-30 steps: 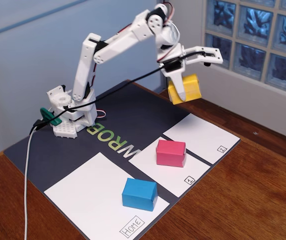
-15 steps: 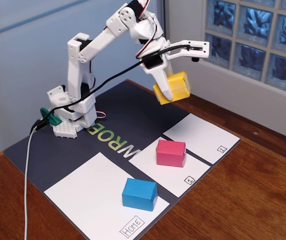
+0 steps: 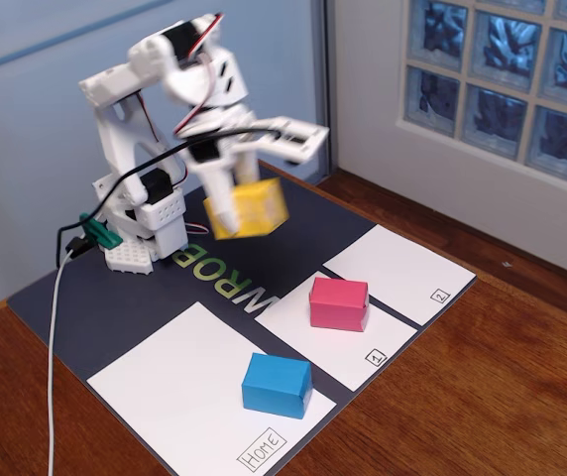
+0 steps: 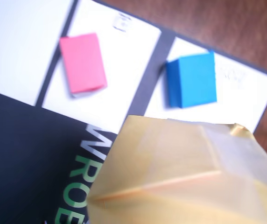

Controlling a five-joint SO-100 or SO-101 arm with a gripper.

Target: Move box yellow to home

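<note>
Closest to the lens in the wrist view we find the box yellow (image 4: pixel 185 172), blurred and filling the lower right of that picture, with the dark mat (image 4: pixel 21 154) and its green-white lettering (image 4: pixel 84 172) beneath it. In the fixed view we see the same box yellow (image 3: pixel 249 208) raised off the mat, tilted, with nothing under it but the mat's dark surface. We note the end effector (image 3: pixel 226 203) clamped on the box yellow, one white finger down its near face; motion blur softens the edges. We take the mat as our landmark. The white arm (image 3: pixel 179 89) stands on its base (image 3: pixel 145 233) at the mat's far left corner in the fixed view. The home (image 3: pixel 179 382), the largest white sheet, lies on the mat's near corner, its handwritten label at the sheet's near edge. The blue block (image 3: pixel 277 385) rests on the home, toward the right side of the sheet, well apart from the box yellow. The pink block (image 3: pixel 339 302) sits on the white panel marked 1 (image 3: pixel 363 342), mid-mat along its right edge; the panel marked 2 (image 3: pixel 397 273) lies just beyond it, bare. The mat rests on a wooden desk (image 3: pixel 482 387). A white cable (image 3: pixel 54 357) trails from the base across the mat's left edge onto the desk.
</note>
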